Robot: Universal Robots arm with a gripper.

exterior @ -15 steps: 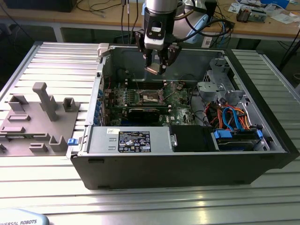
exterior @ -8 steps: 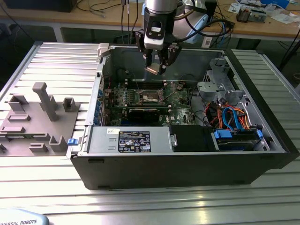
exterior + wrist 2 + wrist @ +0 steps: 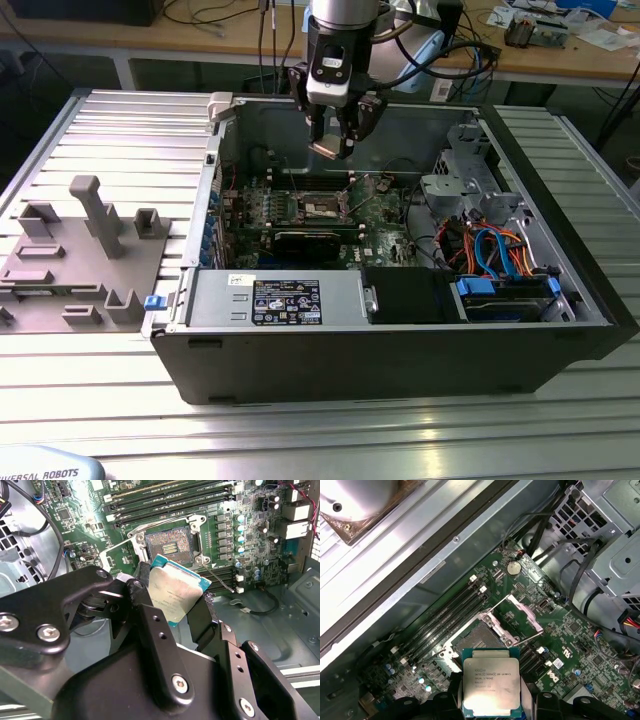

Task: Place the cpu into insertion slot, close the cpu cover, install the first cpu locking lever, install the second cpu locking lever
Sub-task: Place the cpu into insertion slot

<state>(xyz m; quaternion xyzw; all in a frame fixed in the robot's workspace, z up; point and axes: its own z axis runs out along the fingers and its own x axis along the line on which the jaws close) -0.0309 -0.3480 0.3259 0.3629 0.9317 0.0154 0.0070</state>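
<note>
My gripper [image 3: 333,143] hangs above the open computer case, shut on the cpu [image 3: 327,150]. In both wrist views the cpu [image 3: 175,587] [image 3: 491,685] is a flat square chip with a silvery top and a teal edge, clamped between the black fingers [image 3: 150,615]. It is held in the air, clear of the green board. Below it lies the insertion slot [image 3: 167,542] [image 3: 476,641] [image 3: 325,207], dark, uncovered and with nothing in it. The cpu cover [image 3: 526,614] stands swung up beside the slot. A thin wire lever [image 3: 220,575] lies loose along the slot's side.
Long black memory slots [image 3: 165,500] flank the slot. A black card [image 3: 310,240] lies in front of it in the exterior view. A drive cage [image 3: 465,170] and coloured cables [image 3: 495,250] fill the case's right. A grey fixture [image 3: 90,240] stands on the table at the exterior view's left.
</note>
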